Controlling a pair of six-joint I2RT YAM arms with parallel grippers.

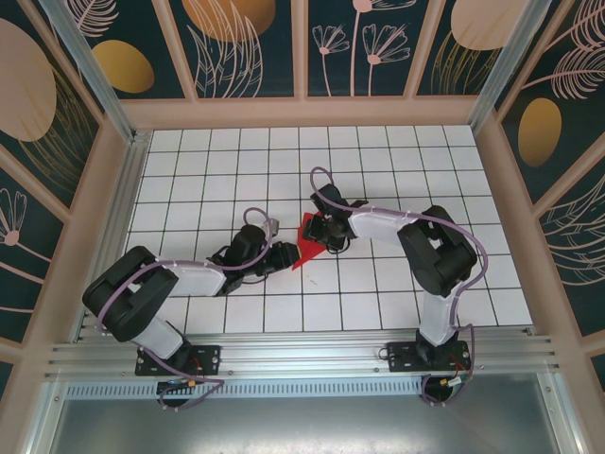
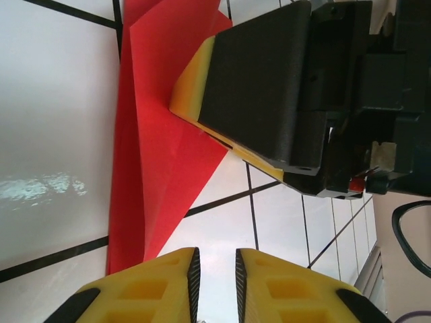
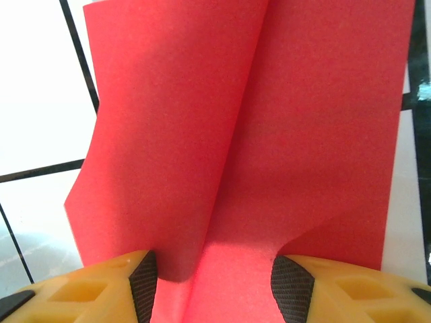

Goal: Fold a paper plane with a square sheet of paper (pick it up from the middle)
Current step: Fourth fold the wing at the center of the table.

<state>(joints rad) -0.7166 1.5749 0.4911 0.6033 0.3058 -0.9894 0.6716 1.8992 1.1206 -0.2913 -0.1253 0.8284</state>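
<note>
Right gripper point(image 3: 215, 277) astride fold of red paper point(image 3: 316, 121), wrist view

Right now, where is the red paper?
Top view, centre: the paper lies under the right gripper, just right of the left gripper.

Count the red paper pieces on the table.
1. The folded red sheet lies mid-table between the left gripper and the right gripper. The arms could be hiding a small scrap.
</note>
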